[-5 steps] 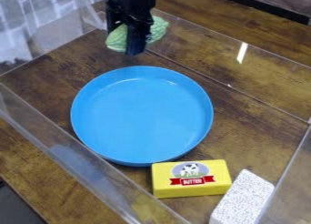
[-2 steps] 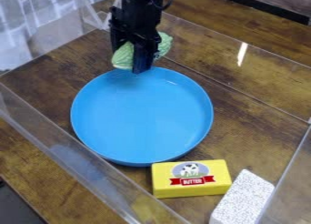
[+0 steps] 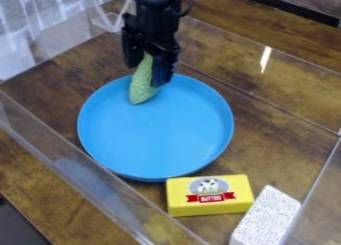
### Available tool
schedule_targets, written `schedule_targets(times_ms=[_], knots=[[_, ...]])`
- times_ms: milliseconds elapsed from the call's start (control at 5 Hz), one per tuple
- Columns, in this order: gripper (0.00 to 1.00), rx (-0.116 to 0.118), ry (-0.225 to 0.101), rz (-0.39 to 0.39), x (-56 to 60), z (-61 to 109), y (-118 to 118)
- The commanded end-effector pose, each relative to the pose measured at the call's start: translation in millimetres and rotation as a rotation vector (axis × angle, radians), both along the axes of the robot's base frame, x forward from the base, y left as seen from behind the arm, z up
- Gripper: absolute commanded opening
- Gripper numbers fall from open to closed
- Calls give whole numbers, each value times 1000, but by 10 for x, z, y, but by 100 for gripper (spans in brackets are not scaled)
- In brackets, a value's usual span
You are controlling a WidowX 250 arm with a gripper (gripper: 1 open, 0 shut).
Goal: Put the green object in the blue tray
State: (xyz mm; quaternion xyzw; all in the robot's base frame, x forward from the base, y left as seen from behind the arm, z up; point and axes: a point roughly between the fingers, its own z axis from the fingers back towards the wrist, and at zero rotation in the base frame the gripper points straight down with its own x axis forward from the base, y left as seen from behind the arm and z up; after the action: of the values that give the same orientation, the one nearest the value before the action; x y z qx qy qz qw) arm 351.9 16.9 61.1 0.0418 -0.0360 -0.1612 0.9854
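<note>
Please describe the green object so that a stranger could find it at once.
Find the big round blue tray in the middle of the wooden table. At its far rim, below the black gripper, is the green object, a pale, bumpy oval, the only green thing.

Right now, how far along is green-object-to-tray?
Done: green object carried over the blue tray, at its far rim. In hand: gripper looks open around it, object tilted, apparently dropping. Left: object settling flat in the tray, gripper clearing away.

1. One view only, set high in front of the table [image 3: 286, 100], looking down at a slant.
2. It sits fairly near; the tray [image 3: 107, 149] fills the middle.
3. The arm enters from the top edge.
</note>
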Motion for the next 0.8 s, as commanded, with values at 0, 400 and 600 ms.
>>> schedule_targets(times_ms=[0, 400, 600], knots=[[100, -12, -95, -9, 71, 299, -72], [100, -31, -108, -10, 157, 132, 29], [100, -38, -111, -13, 192, 45, 78]])
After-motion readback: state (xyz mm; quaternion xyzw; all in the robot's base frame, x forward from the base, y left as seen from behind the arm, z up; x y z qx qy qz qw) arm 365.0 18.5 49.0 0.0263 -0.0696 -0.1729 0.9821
